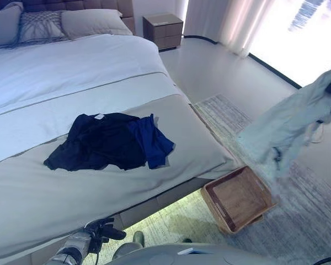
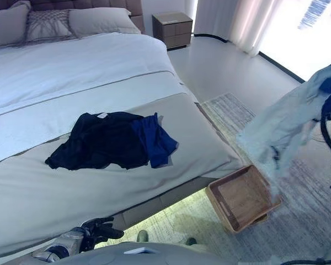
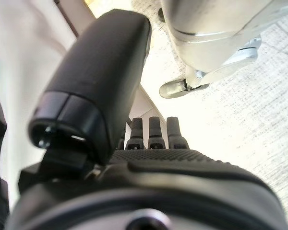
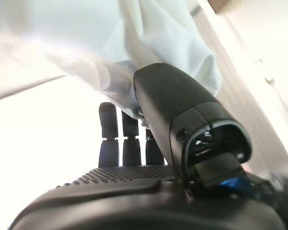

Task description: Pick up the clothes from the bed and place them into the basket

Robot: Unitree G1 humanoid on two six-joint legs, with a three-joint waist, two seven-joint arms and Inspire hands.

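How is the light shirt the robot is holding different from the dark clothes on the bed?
The pale blue-white shirt hangs in the air from the right hand, over the rug beside the wooden basket. The black and blue clothes lie crumpled on the grey bed cover, touched by no hand. One is light, the other dark. Neither is in the basket yet.

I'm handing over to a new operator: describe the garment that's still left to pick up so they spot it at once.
On the bed, look at the grey cover across its foot end. The dark pile lies in the middle of it: black cloth with a blue piece on the side towards the basket. The pale garment hangs from the right hand.
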